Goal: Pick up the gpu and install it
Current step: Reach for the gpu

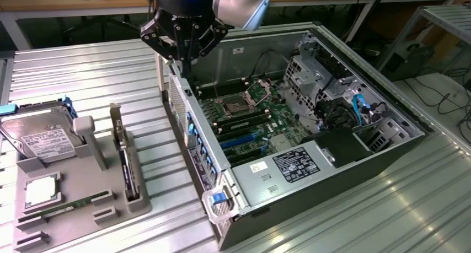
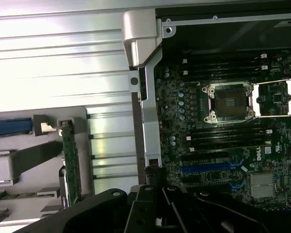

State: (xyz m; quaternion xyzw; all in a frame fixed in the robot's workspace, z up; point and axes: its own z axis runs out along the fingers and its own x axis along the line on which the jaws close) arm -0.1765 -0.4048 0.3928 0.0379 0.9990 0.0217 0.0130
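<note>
Exterior view: my gripper [image 1: 185, 71] hangs over the table [image 1: 88, 71] at the far corner of the open case [image 1: 254, 231], above the case wall on the exterior view's left. Its fingers are pressed together and point down, with nothing between them. The case lies on its side with the motherboard [image 1: 250, 112] exposed and the CPU socket [image 1: 237, 104] near the board's middle. The gpu [image 1: 123, 159] stands on its long edge in a slot of the grey holder [image 1: 88, 209], to the exterior view's left of the case and well apart from my gripper. Its metal bracket end is the end farther from the camera. The holder also carries a hard drive [image 1: 41, 134], tilted against a support, and a memory stick [image 1: 70, 206] standing on its long edge near the front. Wrist view: the black body of my gripper [image 2: 154, 182] lies over the grey edge of the case [image 2: 148, 107]; the fingers are closed and hold nothing. The motherboard [image 2: 184, 121] and its socket [image 2: 229, 101] lie inside the case. The gpu [image 2: 70, 165] shows edge-on as a narrow green strip, upright in the holder [image 2: 83, 155], with bare ribbed table [image 2: 53, 63] between the holder and the case. My gripper touches neither the gpu nor the holder.
</note>
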